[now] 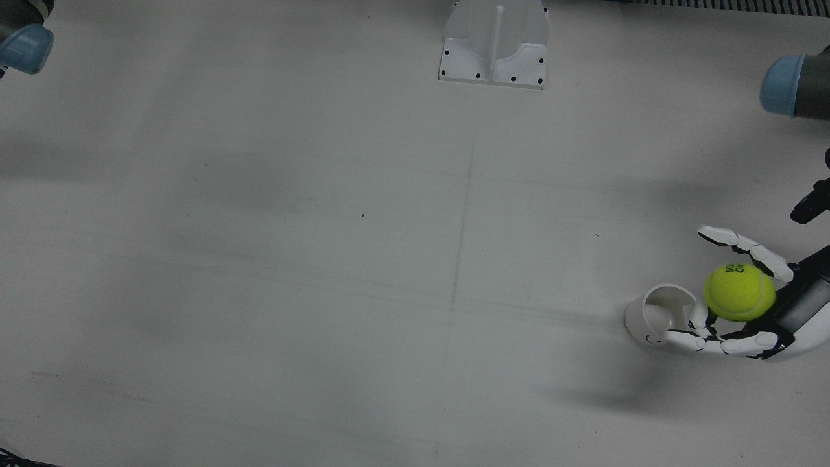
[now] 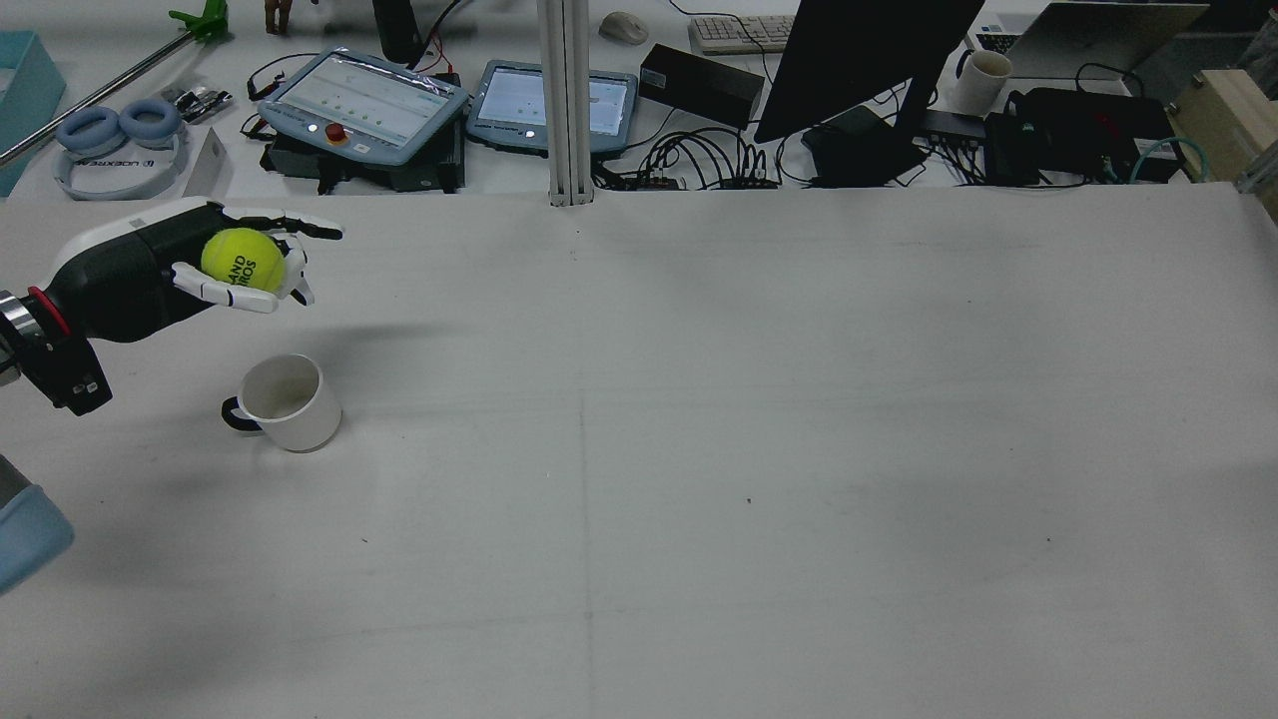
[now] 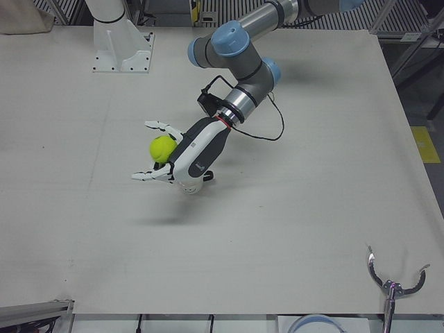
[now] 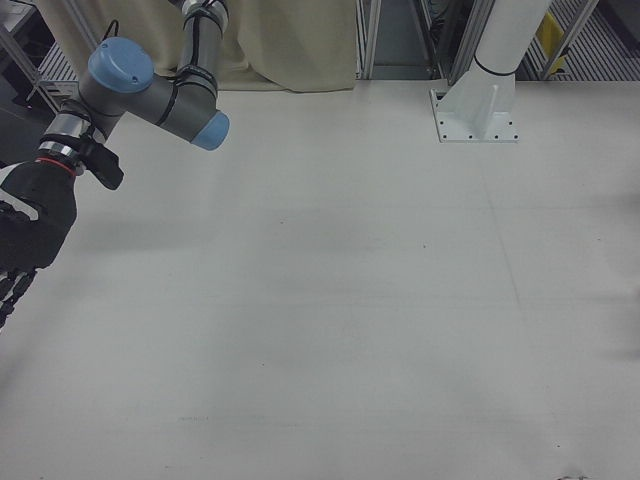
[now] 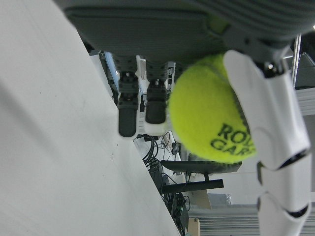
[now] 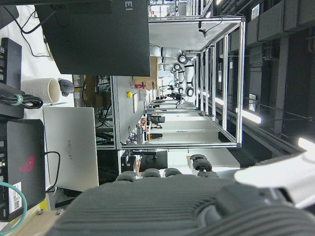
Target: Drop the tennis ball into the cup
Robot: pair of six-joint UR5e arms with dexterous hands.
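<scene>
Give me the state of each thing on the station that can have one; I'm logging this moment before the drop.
tennis ball: held in the air, not yet in the cup.
left hand: shut on the tennis ball, fingers curled around it, raised above the table.
white cup: upright on the table, mouth open, empty, dark handle on its side.
right hand: at the table's edge, holding nothing visible; fully open.

Beyond the white worktop [image 2: 699,449], a cluttered desk holds two tablets [image 2: 449,105], blue headphones [image 2: 115,135], a keyboard [image 2: 739,32], a dark monitor [image 2: 859,60], a spare mug [image 2: 980,80] and tangled cables [image 2: 689,160]. A white bracket [image 1: 496,45] is bolted to the worktop.
</scene>
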